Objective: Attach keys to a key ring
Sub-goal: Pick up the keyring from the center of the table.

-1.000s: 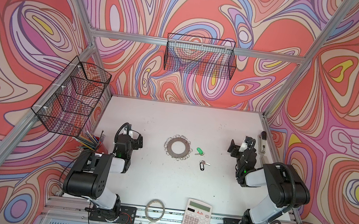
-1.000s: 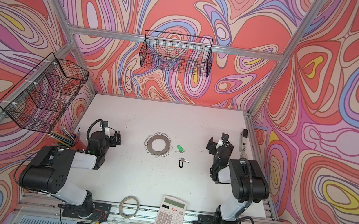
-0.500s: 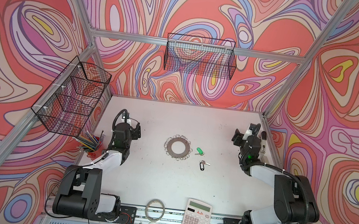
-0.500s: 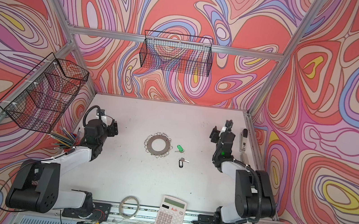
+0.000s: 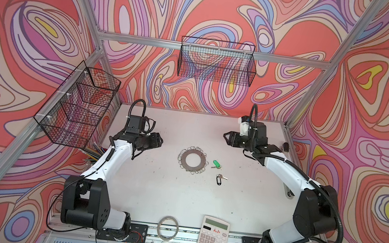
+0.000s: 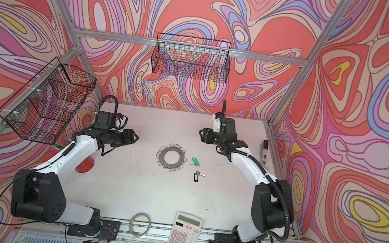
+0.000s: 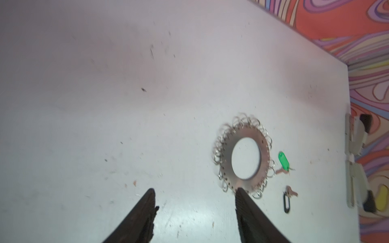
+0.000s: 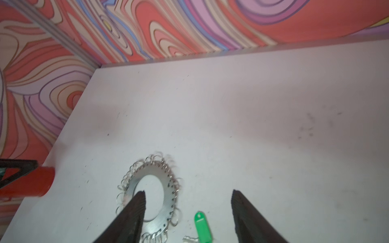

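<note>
Keys (image 5: 217, 164), two of them, are seen lying flat on the white worktop (image 5: 153, 193), neither yet attached. The green-tagged key (image 6: 195, 161) is placed just right of the key ring (image 5: 193, 159). The black-tagged key (image 5: 220, 176) lies a little nearer and further right, apart from both. The key ring is laid flat at mid-worktop with its wire clips fringing the rim. Whether the green-tagged key's blade touches the nearest clip cannot be told.

The left pincer (image 5: 159, 141) is held above the worktop well left of the key ring, and the right pincer (image 5: 226, 137) further back than the keys. In the wrist views each is shown with its jaws parted at a middling width and nothing between them.

Several failures are to be feared. A key lying flat offers little to pinch and may be pushed along the smooth worktop rather than lifted. The green-tagged key is so close to the fringe that a clip could be snagged and the unheld key ring dragged. Unless pinned by one pincer, the key ring may be slid away when a key is pressed to a clip. Both pincers are pointed towards the same small area, so a collision is possible.

No brand can be read. On the calculator (image 5: 213, 239) at the near edge, red marks are seen under the display but cannot be made out, and no writing can be made out on the tags.
</note>
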Controlling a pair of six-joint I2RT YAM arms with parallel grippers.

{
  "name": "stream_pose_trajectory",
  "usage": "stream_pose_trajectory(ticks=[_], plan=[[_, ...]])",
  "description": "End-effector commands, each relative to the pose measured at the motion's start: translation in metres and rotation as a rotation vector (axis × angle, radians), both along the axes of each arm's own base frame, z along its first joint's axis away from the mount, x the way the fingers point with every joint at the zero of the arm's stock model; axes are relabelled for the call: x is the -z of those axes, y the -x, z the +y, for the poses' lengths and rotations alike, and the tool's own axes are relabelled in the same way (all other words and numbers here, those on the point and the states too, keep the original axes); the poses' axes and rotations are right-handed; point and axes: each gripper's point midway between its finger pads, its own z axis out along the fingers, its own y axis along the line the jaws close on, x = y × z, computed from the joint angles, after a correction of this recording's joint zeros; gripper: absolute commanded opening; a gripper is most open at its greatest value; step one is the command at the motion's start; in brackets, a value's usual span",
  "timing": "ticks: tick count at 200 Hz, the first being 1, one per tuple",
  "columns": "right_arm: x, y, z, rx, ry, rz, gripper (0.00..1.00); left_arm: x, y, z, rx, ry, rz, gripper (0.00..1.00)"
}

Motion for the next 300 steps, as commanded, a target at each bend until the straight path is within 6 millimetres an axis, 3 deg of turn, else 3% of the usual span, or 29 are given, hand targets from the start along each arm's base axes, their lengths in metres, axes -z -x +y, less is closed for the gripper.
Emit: stream_pose_trajectory(ticks=[1, 6, 10, 22, 36, 95, 142, 210, 247, 300], plan=[[0.043, 0.034, 0.038, -0.104, -0.009, 0.242, 0.70, 0.007, 0.032, -0.041, 0.085, 0.183, 0.178, 0.60], [0.046, 0.035, 0.044, -0.118, -0.003, 0.253, 0.70, 0.010, 0.033, -0.045, 0.093, 0.184, 0.186, 0.60], [0.060, 0.035, 0.049, -0.124, 0.011, 0.290, 0.70, 0.013, 0.033, -0.048, 0.100, 0.186, 0.192, 0.60], [0.078, 0.036, 0.059, -0.144, 0.023, 0.345, 0.71, 0.021, 0.030, -0.057, 0.113, 0.204, 0.208, 0.60], [0.092, 0.035, 0.068, -0.155, 0.031, 0.379, 0.71, 0.032, 0.028, -0.065, 0.111, 0.219, 0.228, 0.61], [0.144, 0.039, 0.076, -0.181, 0.103, 0.484, 0.75, 0.071, 0.013, -0.079, 0.085, 0.250, 0.249, 0.60], [0.171, 0.042, 0.078, -0.198, 0.124, 0.539, 0.73, 0.093, 0.005, -0.094, 0.110, 0.271, 0.284, 0.54], [0.177, 0.054, 0.100, -0.257, -0.026, 0.604, 0.71, 0.111, 0.002, -0.105, 0.118, 0.322, 0.306, 0.47], [0.159, 0.057, 0.115, -0.283, -0.177, 0.592, 0.69, 0.122, 0.007, -0.108, 0.116, 0.352, 0.330, 0.40], [0.124, 0.057, 0.131, -0.324, -0.355, 0.528, 0.61, 0.126, 0.009, -0.110, 0.109, 0.385, 0.326, 0.40]])
